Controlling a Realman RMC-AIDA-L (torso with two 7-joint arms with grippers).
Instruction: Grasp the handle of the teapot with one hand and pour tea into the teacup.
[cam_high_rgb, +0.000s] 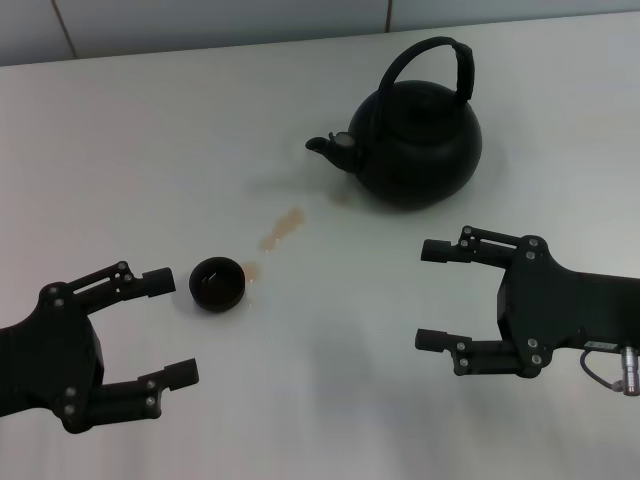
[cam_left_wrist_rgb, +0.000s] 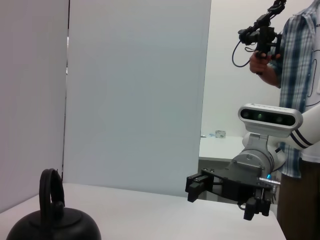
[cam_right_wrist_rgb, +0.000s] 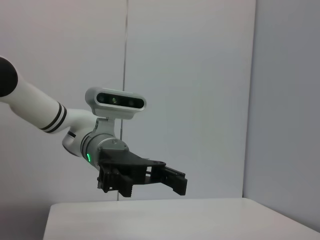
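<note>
The matte-black teapot (cam_high_rgb: 415, 140) stands at the back right of the white table, spout pointing left, its arched handle (cam_high_rgb: 440, 55) upright. The small black teacup (cam_high_rgb: 217, 284) stands in front and to the left of it. Light-brown tea stains (cam_high_rgb: 283, 228) lie between cup and spout. My right gripper (cam_high_rgb: 428, 295) is open and empty, in front of the teapot and apart from it. My left gripper (cam_high_rgb: 165, 328) is open and empty, just left of the cup. The left wrist view shows the teapot (cam_left_wrist_rgb: 52, 227), its handle (cam_left_wrist_rgb: 50, 200) and the right gripper (cam_left_wrist_rgb: 194, 186).
The white table (cam_high_rgb: 150, 150) runs to a wall at the back. A person (cam_left_wrist_rgb: 295, 75) holding a device stands beyond the right arm in the left wrist view. The right wrist view shows the left gripper (cam_right_wrist_rgb: 176, 181) over the table.
</note>
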